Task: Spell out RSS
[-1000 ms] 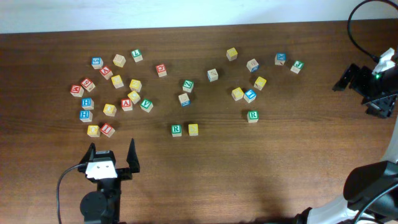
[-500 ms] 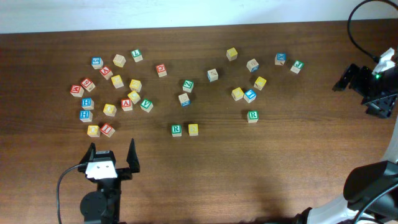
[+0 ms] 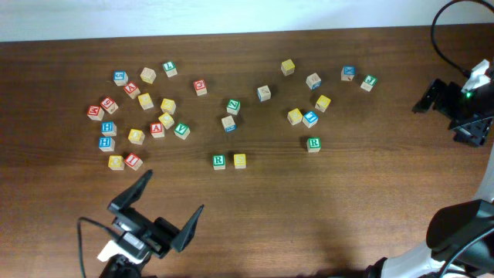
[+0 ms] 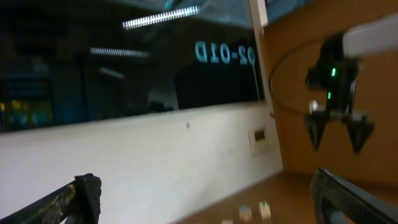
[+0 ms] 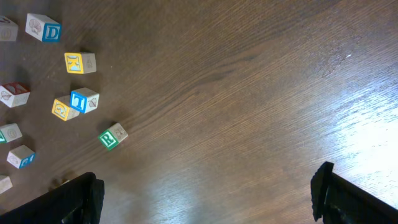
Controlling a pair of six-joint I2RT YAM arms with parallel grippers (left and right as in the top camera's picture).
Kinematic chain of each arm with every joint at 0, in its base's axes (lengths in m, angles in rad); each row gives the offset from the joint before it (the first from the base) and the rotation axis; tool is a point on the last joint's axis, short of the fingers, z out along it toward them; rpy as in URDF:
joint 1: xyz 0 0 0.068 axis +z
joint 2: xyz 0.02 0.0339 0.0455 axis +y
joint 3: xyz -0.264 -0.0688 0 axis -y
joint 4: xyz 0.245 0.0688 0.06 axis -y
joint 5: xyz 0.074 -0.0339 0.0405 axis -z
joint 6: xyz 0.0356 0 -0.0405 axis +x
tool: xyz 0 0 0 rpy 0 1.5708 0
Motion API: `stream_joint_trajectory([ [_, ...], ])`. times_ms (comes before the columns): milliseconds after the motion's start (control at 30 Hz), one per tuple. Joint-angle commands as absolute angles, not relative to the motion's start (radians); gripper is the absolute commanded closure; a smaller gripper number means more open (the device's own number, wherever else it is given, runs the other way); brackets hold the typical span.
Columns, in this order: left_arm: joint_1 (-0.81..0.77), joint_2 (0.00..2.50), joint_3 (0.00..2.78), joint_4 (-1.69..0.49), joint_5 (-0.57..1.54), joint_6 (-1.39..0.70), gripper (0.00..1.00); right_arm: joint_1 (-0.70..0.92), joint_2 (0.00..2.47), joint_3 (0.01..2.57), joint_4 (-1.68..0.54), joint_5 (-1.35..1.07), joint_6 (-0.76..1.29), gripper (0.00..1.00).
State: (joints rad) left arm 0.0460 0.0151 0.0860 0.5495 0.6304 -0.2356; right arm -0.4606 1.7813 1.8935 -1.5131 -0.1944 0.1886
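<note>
In the overhead view a green R cube (image 3: pixel 219 161) and a yellow-faced cube (image 3: pixel 239 160) sit side by side at mid-table. Another green R cube (image 3: pixel 313 144) (image 5: pixel 112 137) lies alone further right. More yellow cubes (image 3: pixel 294 116) (image 3: pixel 323 102) lie behind it. My left gripper (image 3: pixel 171 193) (image 4: pixel 202 199) hovers open and empty near the front left, angled towards the right. Its camera looks across at the wall and at my right gripper (image 4: pixel 337 134). That right gripper (image 3: pixel 444 116) (image 5: pixel 205 199) hangs open and empty at the far right, over bare wood.
A dense cluster of red, blue, green and yellow letter cubes (image 3: pixel 139 108) fills the left rear of the table (image 3: pixel 347 208). Scattered cubes (image 3: pixel 349 72) lie at the right rear. A black cable (image 3: pixel 444 31) loops at the back right corner.
My left gripper has swung from pointing straight back to pointing diagonally right and has drawn nearer the front edge, still open. The right arm and the cubes have not moved.
</note>
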Motion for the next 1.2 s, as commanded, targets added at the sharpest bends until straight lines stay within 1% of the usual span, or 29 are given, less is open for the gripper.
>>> stream_joint_trajectory([
  [0,0.042,0.067,0.302,0.410,0.513,-0.243,0.01,-0.458,1.780,1.890,-1.512,-0.206,0.199,0.02],
  [67,0.042,0.152,0.474,0.195,0.507,-0.132,0.01,-0.458,1.780,1.890,-1.512,-0.207,0.199,0.02],
  [167,0.042,0.343,0.780,-0.244,0.454,0.096,0.01,-0.458,1.780,1.890,-1.512,-0.206,0.199,0.02],
  [233,0.042,0.463,0.954,-0.483,0.451,0.214,0.01,-0.458,1.780,1.890,-1.512,-0.206,0.199,0.02],
  [333,0.042,0.595,1.124,-0.701,0.458,0.215,0.01,-0.458,1.780,1.890,-1.512,-0.206,0.199,0.02],
  [467,0.042,0.694,1.187,-0.749,0.451,0.209,0.01,-0.458,1.780,1.890,-1.512,-0.206,0.199,0.02],
  [533,0.042,0.758,1.210,-0.779,0.336,0.078,0.01,-0.458,1.780,1.890,-1.512,-0.206,0.199,0.02],
  [567,0.042,0.807,1.233,-0.828,0.270,0.037,0.01,-0.458,1.780,1.890,-1.512,-0.206,0.199,0.02],
  [633,0.042,0.900,1.271,-0.915,0.215,0.038,0.01,-0.458,1.780,1.890,-1.512,-0.206,0.199,0.02],
  [767,0.042,1.077,1.291,-1.016,0.220,0.038,0.01,-0.458,1.780,1.890,-1.512,-0.206,0.199,0.02],
  [867,0.042,1.196,1.291,-1.050,0.220,0.019,0.01,-0.458,1.780,1.890,-1.512,-0.206,0.199,0.02],
  [1000,0.070,1.312,1.291,-1.042,0.220,-0.086,0.01,-0.458,1.780,1.890,-1.512,-0.206,0.199,0.02],
  [1167,0.118,1.400,1.291,-1.019,0.222,-0.101,0.01,-0.458,1.780,1.890,-1.512,-0.206,0.199,0.02],
])
